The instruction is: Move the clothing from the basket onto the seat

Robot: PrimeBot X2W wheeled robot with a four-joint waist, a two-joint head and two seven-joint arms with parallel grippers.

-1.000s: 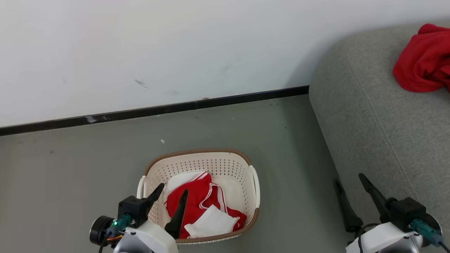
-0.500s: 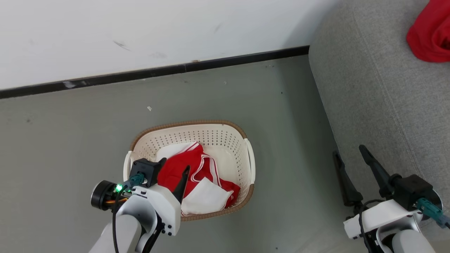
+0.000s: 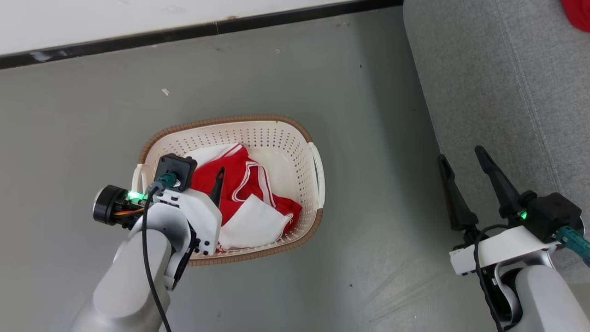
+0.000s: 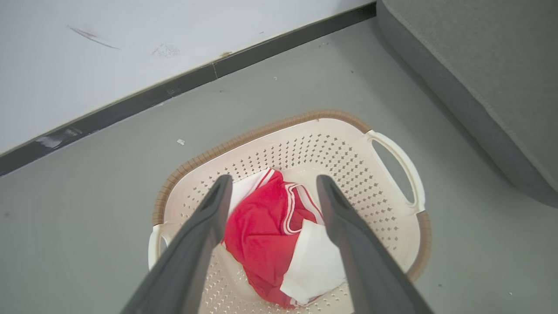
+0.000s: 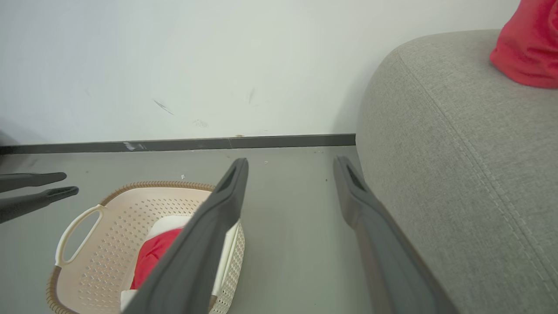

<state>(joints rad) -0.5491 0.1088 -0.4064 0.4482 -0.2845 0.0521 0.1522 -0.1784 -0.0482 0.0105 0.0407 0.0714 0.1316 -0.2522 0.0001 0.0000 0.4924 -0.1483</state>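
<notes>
Largest item: grey fabric-upholstered sofa [image 3: 484,83], right side of the head view, with one crumpled red garment [image 5: 529,48] already on it at the upper right of the right wrist view. Oval cream-white perforated plastic basket with brown rim [image 3: 258,137] stands on the grey floor [image 3: 378,138], centre-left of the head view, apart from the sofa. Inside it: bundle of soft red-and-white fabric clothing [image 3: 235,182], red folds uppermost, a flat white panel toward the lower part. Judgement: light, limp and non-fragile. It will sag and drape when lifted and may trail over the rim. Best hold looks like the raised red ridge mid-bundle, where the cloth bunches thickly, not the flat white panel. Left end effector [image 4: 273,183]: fingers spread wide, empty, poised over the basket. In the left wrist view the bundle sits between and beyond the two fingers, lower centre. No contact evident, but the gap cannot be judged. Right end effector [image 3: 462,157]: fingers apart, empty, beside the sofa front, well away from the basket.
</notes>
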